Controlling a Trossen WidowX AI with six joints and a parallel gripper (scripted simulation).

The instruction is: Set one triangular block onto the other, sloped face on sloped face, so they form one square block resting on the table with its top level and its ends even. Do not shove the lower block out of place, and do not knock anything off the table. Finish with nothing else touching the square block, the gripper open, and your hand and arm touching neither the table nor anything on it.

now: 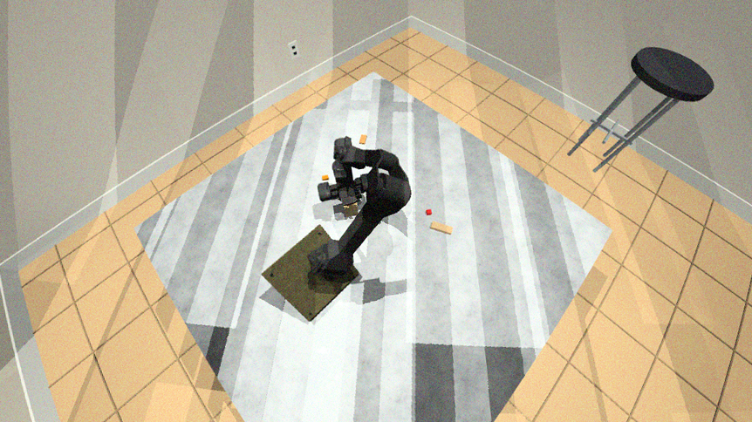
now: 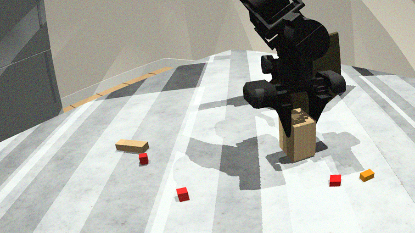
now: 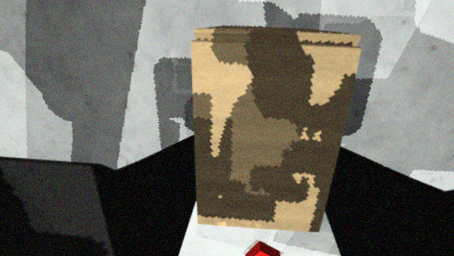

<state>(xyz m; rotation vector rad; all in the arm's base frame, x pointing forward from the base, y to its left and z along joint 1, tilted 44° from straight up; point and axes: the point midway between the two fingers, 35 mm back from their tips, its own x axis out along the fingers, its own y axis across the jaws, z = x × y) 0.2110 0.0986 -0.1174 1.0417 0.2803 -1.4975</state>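
Two pale wooden triangular blocks stand together under the arm. My gripper [image 2: 302,128] [image 3: 259,145] is shut on the upper triangular block [image 2: 305,143] [image 3: 264,128], one finger on each end. Its broad top face looks level. The lower triangular block [image 2: 283,144] [image 3: 201,35] is behind and under it; in the wrist view only a thin strip of it shows past the far edge of the upper block. In the exterior view the pair looks nearly like one square block. The sloped faces are hidden, and I cannot tell whether they touch fully. In the top view the arm largely covers the pair.
A red cube [image 2: 334,180] [image 3: 262,249] and an orange block [image 2: 367,175] [image 1: 325,178] lie near the pair. Another red cube [image 2: 182,194] lies farther left. A third red cube [image 2: 143,158] [image 1: 428,211] lies by a wooden bar [image 2: 131,145] [image 1: 441,227]. A tan block [image 1: 363,139] lies beyond the arm.
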